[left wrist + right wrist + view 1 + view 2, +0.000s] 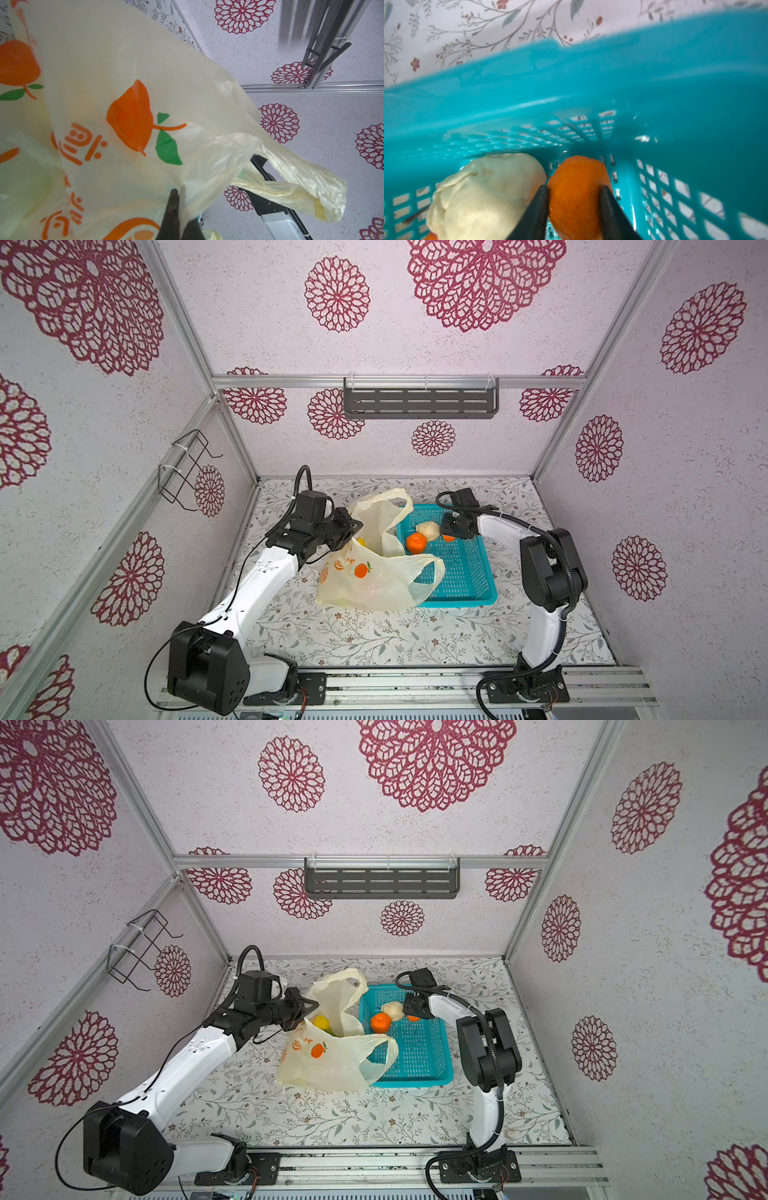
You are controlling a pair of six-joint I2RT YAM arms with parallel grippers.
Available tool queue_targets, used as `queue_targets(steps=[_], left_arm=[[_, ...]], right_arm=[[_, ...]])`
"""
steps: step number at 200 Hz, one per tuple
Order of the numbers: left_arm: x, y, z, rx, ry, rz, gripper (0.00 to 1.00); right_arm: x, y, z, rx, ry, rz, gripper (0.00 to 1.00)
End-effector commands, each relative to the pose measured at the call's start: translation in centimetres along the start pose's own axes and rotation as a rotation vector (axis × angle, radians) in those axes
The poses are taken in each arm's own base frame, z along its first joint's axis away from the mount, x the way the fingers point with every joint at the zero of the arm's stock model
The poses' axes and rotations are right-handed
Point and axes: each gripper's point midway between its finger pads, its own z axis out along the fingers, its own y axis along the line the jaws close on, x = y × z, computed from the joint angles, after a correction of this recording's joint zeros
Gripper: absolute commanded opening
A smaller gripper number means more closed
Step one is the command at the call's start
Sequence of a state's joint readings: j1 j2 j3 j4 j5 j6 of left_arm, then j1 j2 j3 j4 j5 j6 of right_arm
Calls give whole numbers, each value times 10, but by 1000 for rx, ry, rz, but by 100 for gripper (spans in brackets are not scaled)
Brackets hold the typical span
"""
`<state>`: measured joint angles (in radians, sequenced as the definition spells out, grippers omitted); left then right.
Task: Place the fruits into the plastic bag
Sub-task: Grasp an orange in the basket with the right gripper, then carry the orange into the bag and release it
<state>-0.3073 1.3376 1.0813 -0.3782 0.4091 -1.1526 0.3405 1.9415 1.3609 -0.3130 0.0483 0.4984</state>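
The plastic bag [374,572] [332,1060] lies open on the table left of the teal basket, one handle draped over the basket's rim. My left gripper [353,531] [309,1006] [178,193] is shut on the bag's [124,83] upper edge and holds it up. A yellow fruit [321,1022] shows inside the mouth. In the basket lie an orange [415,542] [380,1022] and a beige round fruit [429,529] [488,193]. My right gripper [446,533] [574,188] reaches into the basket, both fingers pressed on a second orange [577,176] [413,1017].
The teal perforated basket [457,602] [415,1082] [591,72] stands right of centre on the floral table cover. A grey shelf [419,400] hangs on the back wall. A black wire rack [187,468] is fixed to the left wall.
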Motion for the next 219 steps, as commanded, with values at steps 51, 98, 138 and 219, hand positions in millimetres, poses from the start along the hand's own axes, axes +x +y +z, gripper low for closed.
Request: queue_targets(steps=[51,98,138,219], left_arm=[[0,-6,4,15,4,13,0],[1,-7,4,16,7,20,0],[0,-9,3,15,2,29,0],[0,-11,-6,4,-13,31,0]], right_arm=[[-7,35,-101,-274,-122,-36,24],[50,103,-184,-768,-14,-206,24],[123,170,-224,-994,118,-514,25],[156,244,-192,-898,194,-783,45]])
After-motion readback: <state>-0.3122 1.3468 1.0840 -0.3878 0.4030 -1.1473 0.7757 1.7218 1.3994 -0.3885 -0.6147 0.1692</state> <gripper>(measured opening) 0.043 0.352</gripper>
